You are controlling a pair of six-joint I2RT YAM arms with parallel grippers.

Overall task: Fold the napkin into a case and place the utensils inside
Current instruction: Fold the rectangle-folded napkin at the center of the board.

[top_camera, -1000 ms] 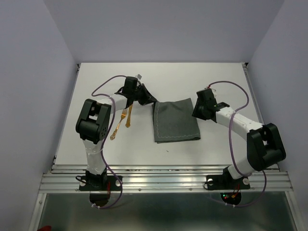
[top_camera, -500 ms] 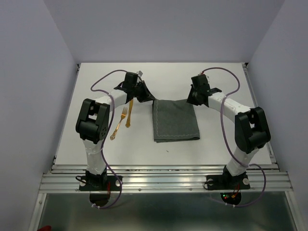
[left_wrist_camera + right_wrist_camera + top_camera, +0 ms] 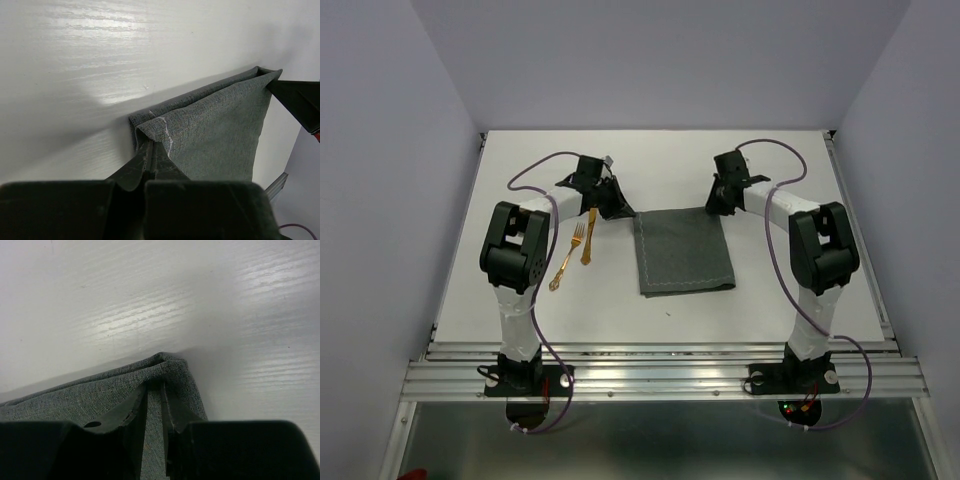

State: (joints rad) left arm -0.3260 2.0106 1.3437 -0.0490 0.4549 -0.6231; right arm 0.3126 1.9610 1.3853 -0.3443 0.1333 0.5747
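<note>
While the top view takes in the whole layout, only the wrist cameras show the grips themselves. From above, the napkin point(image 3: 683, 252) lies as a folded grey rectangle on the white tabletop point(image 3: 780, 290). The left end effector point(image 3: 620, 209) is at its far left corner and the right end effector point(image 3: 712, 206) at its far right corner, and the cloth runs from both back toward the arm bases. The utensils point(image 3: 587, 245), two thin orange-brown pieces, lie just outside the left end effector. They are on the side away from the napkin and apart from it, and neither wrist view catches them.

The left wrist view shows the left end effector point(image 3: 149, 150) closed tight, its fingers point(image 3: 132, 170) pinching a corner of the napkin point(image 3: 220, 130). Two layers and a pale stitch line show at that corner. At the opposite corner, a dark finger of the right end effector meets the cloth.

The right wrist view shows the right end effector point(image 3: 154, 387) closed down on a thin fold of napkin point(image 3: 90, 395). The fold is clamped between its fingers point(image 3: 125, 407), and the corner bunches up just ahead of the tips.

From above, the left fingertips show at the napkin's corner but the right ones are hidden under the wrist, so the grips cannot both be read there. Whether the pinched corners are lifted off the tabletop is hard to tell. Each wrist view cuts off most of the cloth.
</note>
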